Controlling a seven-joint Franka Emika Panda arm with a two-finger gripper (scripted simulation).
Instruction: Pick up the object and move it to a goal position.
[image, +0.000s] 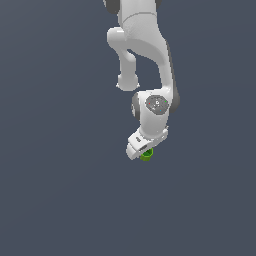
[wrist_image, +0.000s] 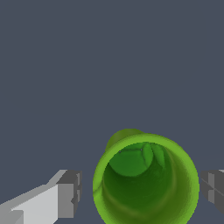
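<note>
The object is a small bright green hollow cylinder with a darker inside. In the wrist view I look down into its open mouth. It sits between the two fingers of my gripper. One grey fingertip stands a small gap away from its wall. The other fingertip is at or almost at the opposite wall. The jaws are open around it. In the exterior view the object peeks out as a green patch under the white hand of my gripper, mostly hidden by it.
The white arm reaches down from the top of the exterior view. A plain dark grey-blue surface lies all around. No other objects or goal marker show.
</note>
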